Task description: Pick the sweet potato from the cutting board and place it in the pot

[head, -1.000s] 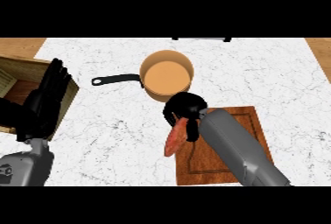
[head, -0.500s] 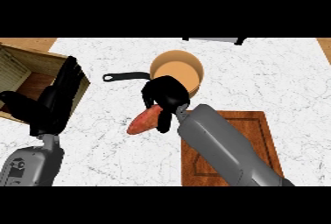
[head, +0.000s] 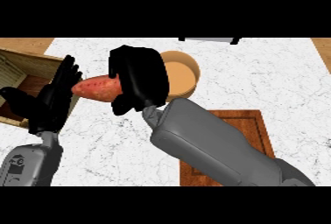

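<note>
Orange sweet potato (head: pixel 97 87) lies roughly level, pointing left, right hand's (head: pixel 143 76) fingers clamped around it.

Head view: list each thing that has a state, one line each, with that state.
sweet potato: held up off the counter, left of the pot, not yet in it.
right hand: fingers curled round the sweet potato.
left hand: open, fingers straight, resting at the view's left.
pot: upright, nothing visible inside, partly hidden by the right hand.
cutting board: flat on the counter, partly covered by the right forearm.
</note>
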Controlling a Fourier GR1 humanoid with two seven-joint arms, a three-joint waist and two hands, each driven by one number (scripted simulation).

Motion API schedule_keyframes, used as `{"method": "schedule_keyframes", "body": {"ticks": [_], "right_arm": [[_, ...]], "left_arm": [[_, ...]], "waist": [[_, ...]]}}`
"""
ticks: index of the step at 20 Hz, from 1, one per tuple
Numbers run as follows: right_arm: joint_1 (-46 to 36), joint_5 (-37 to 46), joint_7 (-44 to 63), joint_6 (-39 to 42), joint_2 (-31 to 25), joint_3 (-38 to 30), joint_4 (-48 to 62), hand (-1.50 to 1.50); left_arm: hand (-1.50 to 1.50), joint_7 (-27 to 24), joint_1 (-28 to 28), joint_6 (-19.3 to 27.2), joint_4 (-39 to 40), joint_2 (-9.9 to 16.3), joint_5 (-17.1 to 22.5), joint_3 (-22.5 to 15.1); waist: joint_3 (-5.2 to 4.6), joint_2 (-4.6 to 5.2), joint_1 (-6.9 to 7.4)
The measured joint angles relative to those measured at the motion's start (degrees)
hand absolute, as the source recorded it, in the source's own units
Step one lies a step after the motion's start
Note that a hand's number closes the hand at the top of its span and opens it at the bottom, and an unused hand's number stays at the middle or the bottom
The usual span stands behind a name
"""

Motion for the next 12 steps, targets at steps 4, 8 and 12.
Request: {"method": "schedule_keyframes", "body": {"ticks": [4, 8, 12], "right_arm": [[-7.1, 2.7, 12.9, -4.8, -0.1, 4.3, -2.0, 1.50], [-12.3, 3.7, 17.7, -6.6, -0.4, 6.6, -0.7, 1.50], [-14.7, 3.0, 18.6, -9.1, -0.6, 6.8, 1.8, 1.50]], "left_arm": [[0.00, -0.3, -0.3, 0.8, 0.2, -0.3, -0.5, 0.2], [0.00, -0.5, 0.0, 0.8, -0.5, -0.1, -0.4, 0.8], [0.00, -0.9, -0.3, 1.2, -0.1, -0.2, -0.6, 1.2]], "waist": [[-0.01, 0.37, -0.95], [0.01, 0.85, -1.49], [0.04, 1.30, -1.99]]}}
